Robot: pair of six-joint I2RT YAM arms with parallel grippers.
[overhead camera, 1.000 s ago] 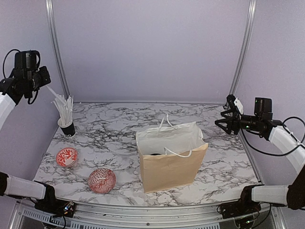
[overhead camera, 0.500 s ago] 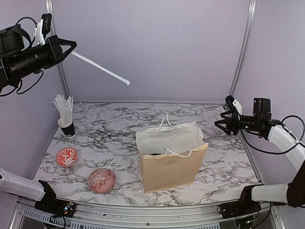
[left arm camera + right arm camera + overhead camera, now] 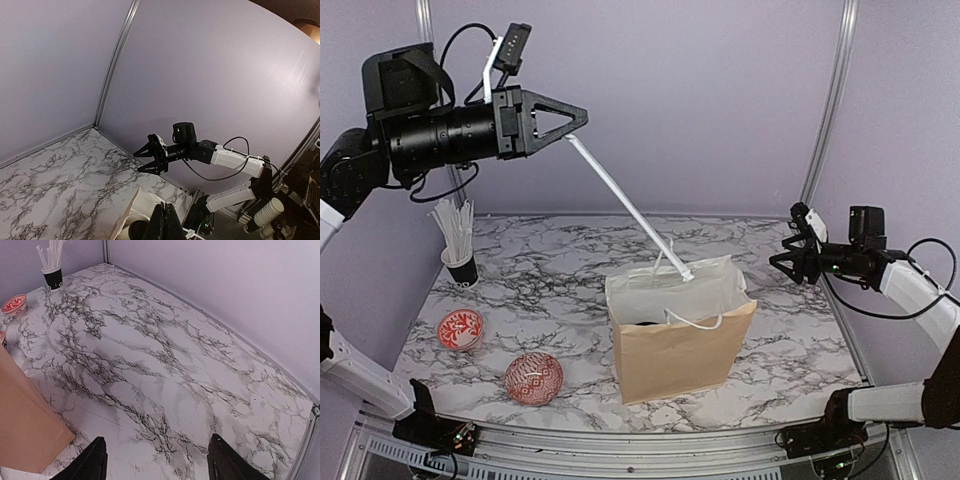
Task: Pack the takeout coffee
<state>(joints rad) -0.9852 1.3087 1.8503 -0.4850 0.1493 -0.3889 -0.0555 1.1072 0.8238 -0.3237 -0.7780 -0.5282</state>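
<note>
pale lilac walls (image 3: 670,100) stand around a table (image 3: 790,350) with a white and grey marble pattern. near its middle stands a tan paper bag (image 3: 685,350) with white handles, upright and with its mouth open. the left gripper (image 3: 582,118) hangs high over the left back part of the table. its fingers are pressed together and pinch one end of a long white straw (image 3: 630,208), which slopes down to the right until its far end is at the bag's mouth. of the takeout coffee only a round black lid (image 3: 136,231) shows, deep inside the bag; the cups and the carrier i cannot see. the right gripper (image 3: 782,250) is at the right edge, above the table and well apart from the bag, with its fingers spread and nothing between them. at the back left a black cup (image 3: 462,268) holds more white straws. near the front left are two red-and-white patterned bowls (image 3: 460,328), close to each other.
</note>
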